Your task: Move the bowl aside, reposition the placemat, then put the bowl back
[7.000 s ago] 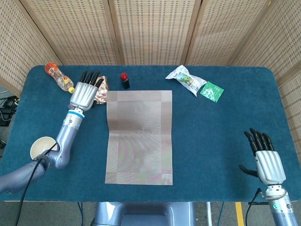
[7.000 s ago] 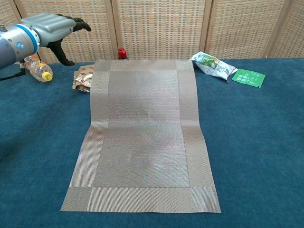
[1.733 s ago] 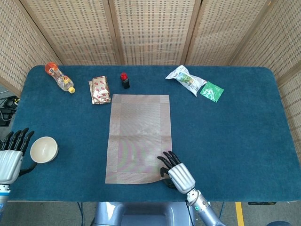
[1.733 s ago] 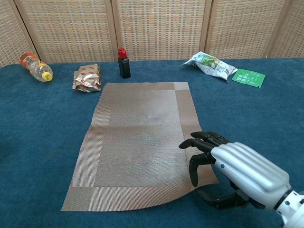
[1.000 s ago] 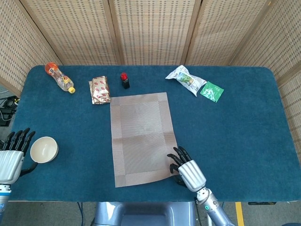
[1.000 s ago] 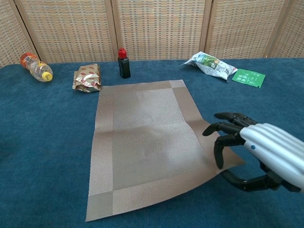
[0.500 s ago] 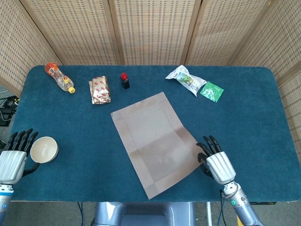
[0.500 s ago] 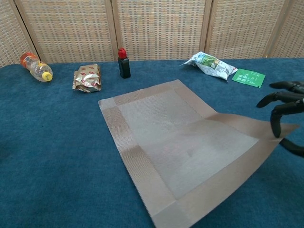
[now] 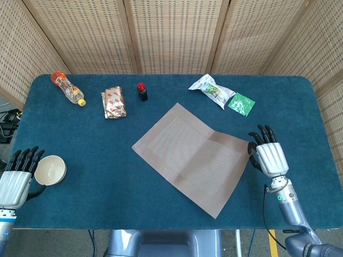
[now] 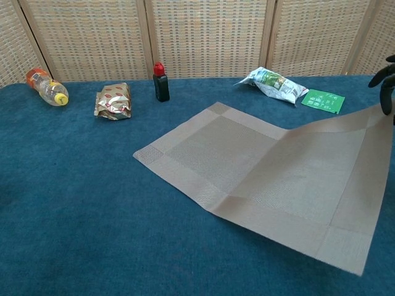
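Note:
The tan woven placemat [image 9: 192, 159] lies skewed on the blue table [image 9: 107, 160], one corner pointing at the far left. My right hand [image 9: 269, 157] pinches its right corner, and in the chest view that corner of the placemat [image 10: 265, 176] is lifted off the cloth by the fingers [image 10: 387, 75] at the frame's right edge. The small cream bowl [image 9: 50, 168] stands upright at the near left of the table, well apart from the mat. My left hand [image 9: 15, 183] rests just left of it with fingers spread, holding nothing. The chest view shows neither the bowl nor the left hand.
Along the far side lie a plastic bottle [image 9: 68, 88], a foil snack packet [image 9: 113, 101], a small black bottle with a red cap [image 9: 142, 91], a white snack bag [image 9: 211, 90] and a green packet [image 9: 241, 103]. Wicker screens stand behind the table.
My right hand has carried the mat's corner to the right and away from me, swinging the mat counterclockwise. The left hand has drawn back to the near left, and the bowl has stayed put.

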Controlling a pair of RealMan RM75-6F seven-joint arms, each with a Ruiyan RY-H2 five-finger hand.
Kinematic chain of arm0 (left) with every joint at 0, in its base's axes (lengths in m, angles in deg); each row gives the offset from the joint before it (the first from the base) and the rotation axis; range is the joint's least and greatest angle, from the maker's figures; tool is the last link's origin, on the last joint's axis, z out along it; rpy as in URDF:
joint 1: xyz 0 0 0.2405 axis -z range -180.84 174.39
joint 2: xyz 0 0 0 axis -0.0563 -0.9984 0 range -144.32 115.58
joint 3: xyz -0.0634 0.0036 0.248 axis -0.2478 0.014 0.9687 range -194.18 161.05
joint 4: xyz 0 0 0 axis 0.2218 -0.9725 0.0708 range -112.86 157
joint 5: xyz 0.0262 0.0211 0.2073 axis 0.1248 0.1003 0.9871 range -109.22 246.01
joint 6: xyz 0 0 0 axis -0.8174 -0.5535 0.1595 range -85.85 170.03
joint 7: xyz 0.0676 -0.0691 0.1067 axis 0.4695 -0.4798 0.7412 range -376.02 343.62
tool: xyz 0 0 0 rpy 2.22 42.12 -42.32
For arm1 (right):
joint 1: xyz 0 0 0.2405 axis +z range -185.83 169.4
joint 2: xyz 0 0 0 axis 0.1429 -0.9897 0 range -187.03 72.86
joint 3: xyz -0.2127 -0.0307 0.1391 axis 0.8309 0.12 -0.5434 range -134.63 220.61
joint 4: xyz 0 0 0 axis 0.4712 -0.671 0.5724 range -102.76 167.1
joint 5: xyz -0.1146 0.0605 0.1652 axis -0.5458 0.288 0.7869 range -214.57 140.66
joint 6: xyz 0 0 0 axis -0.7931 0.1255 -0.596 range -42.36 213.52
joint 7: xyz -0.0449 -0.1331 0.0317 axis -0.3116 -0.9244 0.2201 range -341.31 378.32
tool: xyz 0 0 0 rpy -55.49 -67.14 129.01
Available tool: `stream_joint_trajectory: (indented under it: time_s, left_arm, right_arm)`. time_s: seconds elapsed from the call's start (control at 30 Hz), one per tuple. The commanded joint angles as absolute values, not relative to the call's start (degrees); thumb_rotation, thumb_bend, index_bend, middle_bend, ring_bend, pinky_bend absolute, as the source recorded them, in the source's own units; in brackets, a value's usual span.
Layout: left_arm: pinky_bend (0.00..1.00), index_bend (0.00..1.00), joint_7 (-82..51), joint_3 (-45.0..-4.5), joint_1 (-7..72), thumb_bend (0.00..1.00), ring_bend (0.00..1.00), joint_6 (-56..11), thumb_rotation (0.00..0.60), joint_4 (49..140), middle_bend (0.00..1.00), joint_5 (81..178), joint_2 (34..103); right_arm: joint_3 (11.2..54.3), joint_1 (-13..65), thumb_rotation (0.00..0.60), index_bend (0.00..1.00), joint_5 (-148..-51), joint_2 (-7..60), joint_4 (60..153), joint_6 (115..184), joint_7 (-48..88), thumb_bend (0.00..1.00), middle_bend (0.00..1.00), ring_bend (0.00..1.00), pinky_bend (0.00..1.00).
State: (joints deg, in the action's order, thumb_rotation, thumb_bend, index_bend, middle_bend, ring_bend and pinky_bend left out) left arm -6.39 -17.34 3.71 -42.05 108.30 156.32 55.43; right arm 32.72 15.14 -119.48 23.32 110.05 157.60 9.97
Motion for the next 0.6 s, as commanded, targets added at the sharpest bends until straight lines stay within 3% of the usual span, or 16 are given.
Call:
stream_joint_trajectory:
  time_s: [0.03, 0.17, 0.23, 0.3, 0.43, 0.6]
  left_arm:
    - [0.00, 0.00, -6.4, -17.4, 3.7, 0.18, 0.00, -42.1, 0.600, 108.4, 0.00, 156.2, 55.4]
    - [0.00, 0.00, -6.3, -17.5, 3.8, 0.18, 0.00, -41.9, 0.600, 108.3, 0.00, 155.9, 55.5]
    - [0.00, 0.00, -6.4, -17.6, 3.8, 0.18, 0.00, -41.8, 0.600, 108.3, 0.00, 155.9, 55.5]
    - [0.00, 0.00, -6.5, -17.6, 3.8, 0.18, 0.00, -41.7, 0.600, 108.2, 0.00, 155.8, 55.6]
    - [0.00, 0.00, -6.6, -17.7, 4.1, 0.18, 0.00, -41.4, 0.600, 108.0, 0.00, 155.7, 55.9]
    - [0.00, 0.00, -6.5, -17.5, 4.6, 0.18, 0.00, -40.6, 0.600, 108.0, 0.00, 155.9, 56.3]
  right_arm:
    - [29.8, 18.0, 0.600, 0.72, -115.8, 23.0, 110.0, 154.4, 6.0, 0.55, 0.32, 0.06, 0.00]
    - [28.4, 19.3, 0.600, 0.59, -114.7, 23.6, 108.9, 154.8, 3.2, 0.48, 0.19, 0.02, 0.00]
    - [28.5, 19.3, 0.600, 0.45, -115.1, 23.6, 108.2, 155.9, 2.2, 0.42, 0.06, 0.00, 0.00]
    - [28.7, 18.8, 0.600, 0.32, -115.4, 23.4, 107.6, 157.4, 1.7, 0.38, 0.01, 0.00, 0.00]
    - [28.7, 17.0, 0.600, 0.13, -114.3, 22.9, 107.9, 159.6, 1.8, 0.33, 0.00, 0.00, 0.00]
    - [29.9, 12.9, 0.600, 0.05, -115.0, 21.4, 110.7, 165.0, 5.5, 0.27, 0.00, 0.00, 0.00]
